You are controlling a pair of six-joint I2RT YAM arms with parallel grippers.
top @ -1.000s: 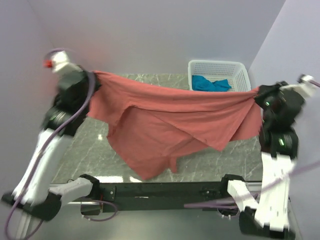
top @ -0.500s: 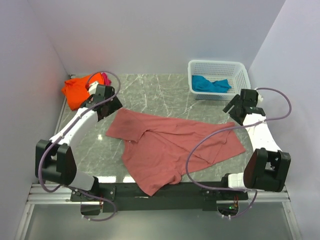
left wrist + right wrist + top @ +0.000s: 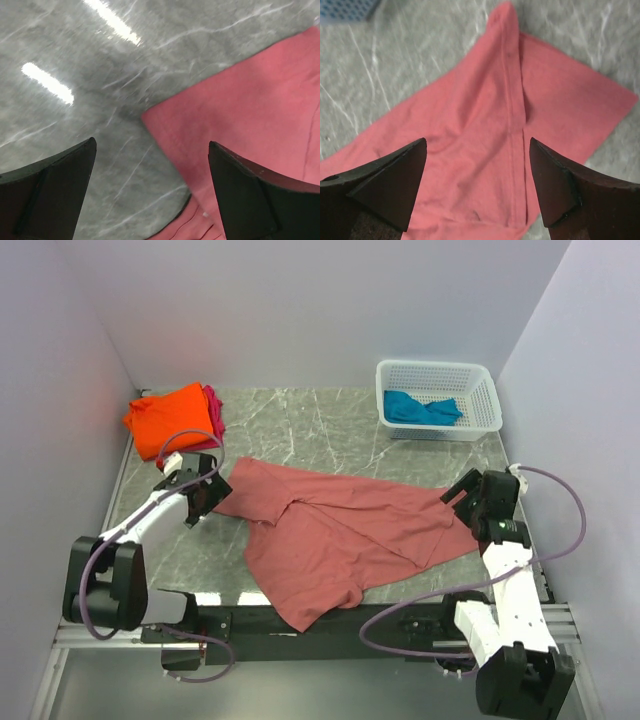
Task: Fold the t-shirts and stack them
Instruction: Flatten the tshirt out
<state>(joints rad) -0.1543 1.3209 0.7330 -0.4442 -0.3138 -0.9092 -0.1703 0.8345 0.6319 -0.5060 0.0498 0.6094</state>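
The salmon-pink t-shirt (image 3: pixel 340 530) lies crumpled and spread across the middle of the table, one part hanging over the near edge. My left gripper (image 3: pixel 205 495) hovers open at the shirt's left edge (image 3: pixel 240 100), holding nothing. My right gripper (image 3: pixel 465 502) stands open over the shirt's right end (image 3: pixel 490 150), empty too. A folded orange t-shirt (image 3: pixel 170 418) sits at the far left on a magenta t-shirt (image 3: pixel 212 400). A teal t-shirt (image 3: pixel 420 407) lies in the basket.
The white mesh basket (image 3: pixel 480 425) stands at the far right corner. Grey marble tabletop (image 3: pixel 300 425) shows behind the pink shirt. Walls close in on the left, back and right.
One second ago both grippers held the pink shirt stretched in the air. They let go; the shirt dropped to the table and both arms came down low beside it.
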